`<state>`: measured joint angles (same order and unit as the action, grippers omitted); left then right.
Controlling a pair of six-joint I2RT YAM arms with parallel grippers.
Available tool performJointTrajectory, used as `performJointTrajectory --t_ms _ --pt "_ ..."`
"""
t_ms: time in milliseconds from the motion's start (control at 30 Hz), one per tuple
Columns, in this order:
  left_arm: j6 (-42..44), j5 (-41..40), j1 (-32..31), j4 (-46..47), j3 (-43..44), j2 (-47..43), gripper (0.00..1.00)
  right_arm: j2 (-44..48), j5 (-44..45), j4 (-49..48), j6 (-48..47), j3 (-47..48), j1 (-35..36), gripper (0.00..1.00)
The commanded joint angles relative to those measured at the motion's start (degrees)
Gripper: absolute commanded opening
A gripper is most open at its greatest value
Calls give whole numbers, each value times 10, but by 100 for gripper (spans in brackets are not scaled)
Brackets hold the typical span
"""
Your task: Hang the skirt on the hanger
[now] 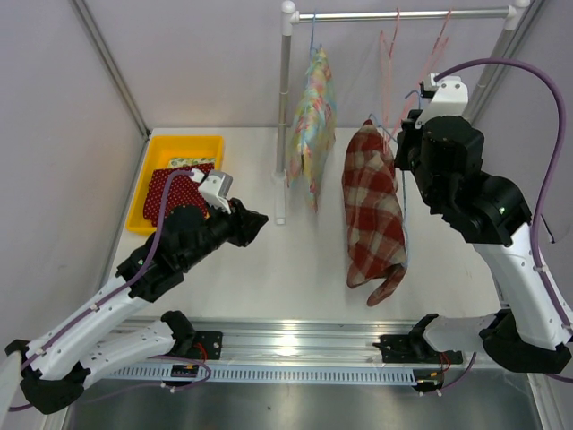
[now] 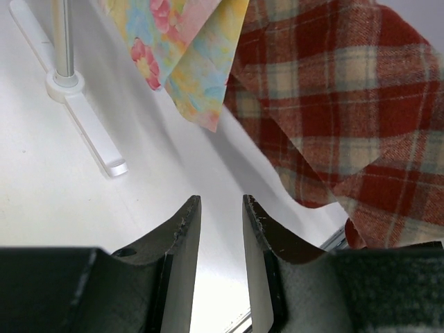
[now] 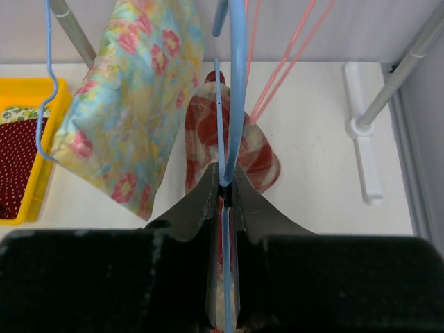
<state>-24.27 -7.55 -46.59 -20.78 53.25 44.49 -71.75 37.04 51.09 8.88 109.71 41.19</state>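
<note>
A red plaid skirt (image 1: 372,210) hangs on a thin blue hanger (image 3: 237,83) below the rail, its hem just above the table. It also shows in the left wrist view (image 2: 347,104) and the right wrist view (image 3: 260,149). My right gripper (image 1: 403,148) is shut on the blue hanger's wire, which runs between its fingertips (image 3: 225,170). My left gripper (image 1: 260,221) is open and empty, well above the table to the left of the plaid skirt (image 2: 220,201).
A floral skirt (image 1: 313,125) hangs on a blue hanger from the rail (image 1: 403,14). Pink hangers (image 1: 389,45) hang beside it. The rack post (image 1: 285,107) stands mid-table with a white foot (image 2: 90,125). A yellow tray (image 1: 183,148) holds red dotted cloth (image 1: 175,188).
</note>
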Motion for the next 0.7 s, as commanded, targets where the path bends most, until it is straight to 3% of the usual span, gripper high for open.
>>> performJointTrajectory --t_ms 0,300,667 --pt "18 -5 2 -1 20 -5 36 0 73 -78 -11 5 13 0" --pt "29 -4 3 -7 25 -3 35 -64 -5 -187 -76 38 16 0" --pt "28 17 2 -16 25 -21 35 -174 -108 -286 -79 134 -101 0"
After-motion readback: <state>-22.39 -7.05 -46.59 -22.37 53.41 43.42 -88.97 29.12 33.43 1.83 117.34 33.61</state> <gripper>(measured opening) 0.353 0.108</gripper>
